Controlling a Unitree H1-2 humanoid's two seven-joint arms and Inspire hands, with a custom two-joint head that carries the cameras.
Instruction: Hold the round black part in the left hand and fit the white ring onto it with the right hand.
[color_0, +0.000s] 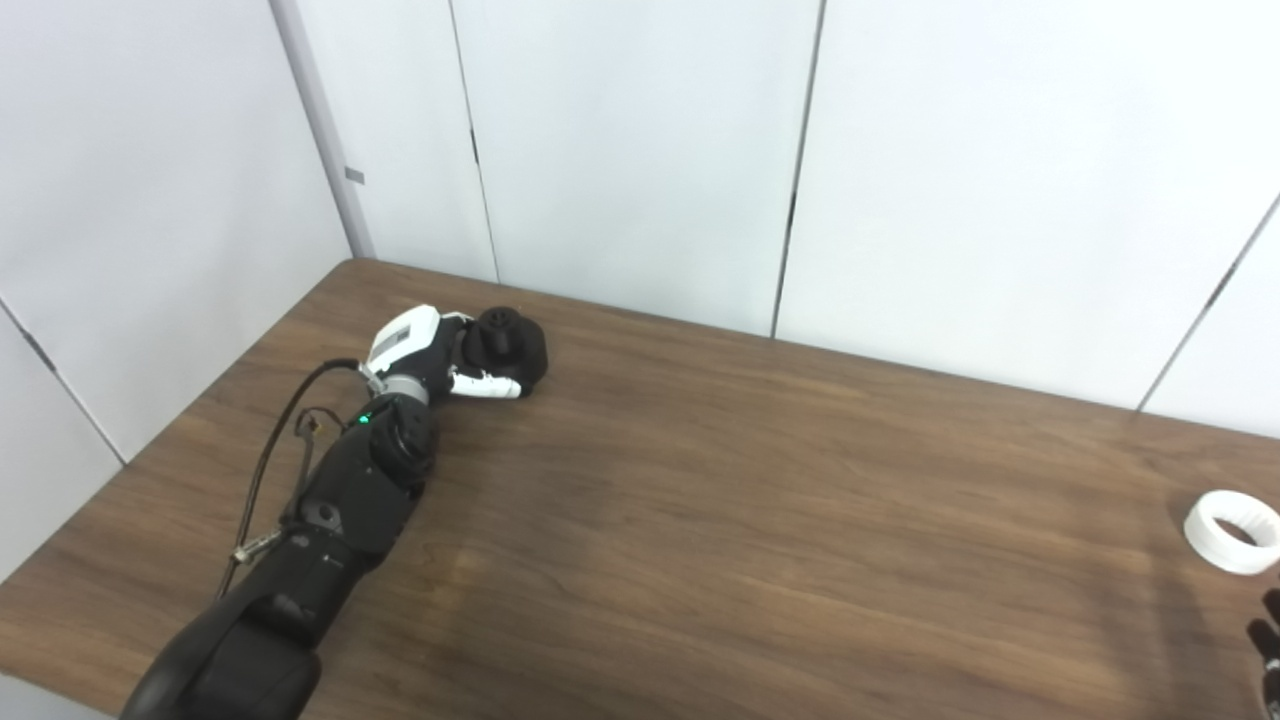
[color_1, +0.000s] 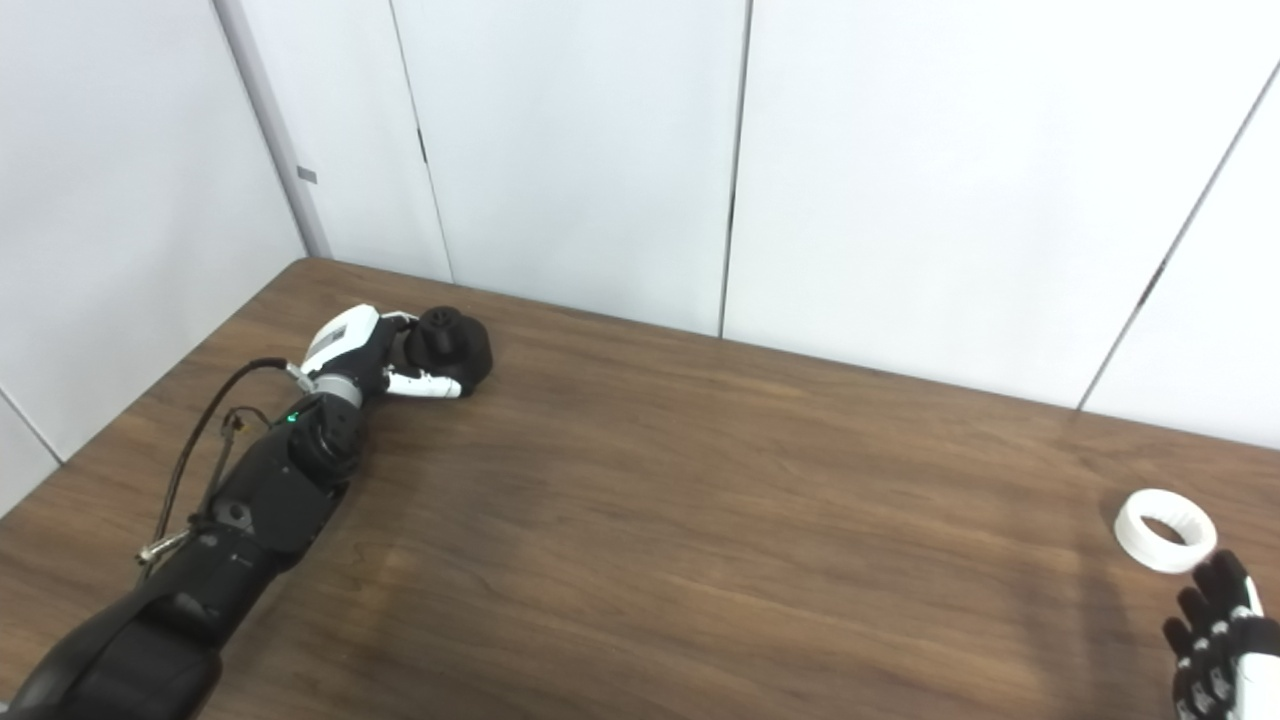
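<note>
The round black part (color_0: 510, 345) sits on the brown table (color_0: 700, 500) at the far left, near the wall. My left hand (color_0: 440, 355) is wrapped around its left side, with the thumb across its front; it also shows in the right eye view (color_1: 385, 362) beside the part (color_1: 455, 345). The white ring (color_1: 1165, 530) lies flat on the table at the far right, also in the left eye view (color_0: 1233, 531). My right hand (color_1: 1220, 640) is at the bottom right corner, just below the ring, fingers spread and empty, not touching it.
White wall panels (color_0: 640, 150) stand right behind the table's far edge. The left arm (color_0: 330, 520) lies across the table's left part. The table's left edge runs diagonally close to the arm.
</note>
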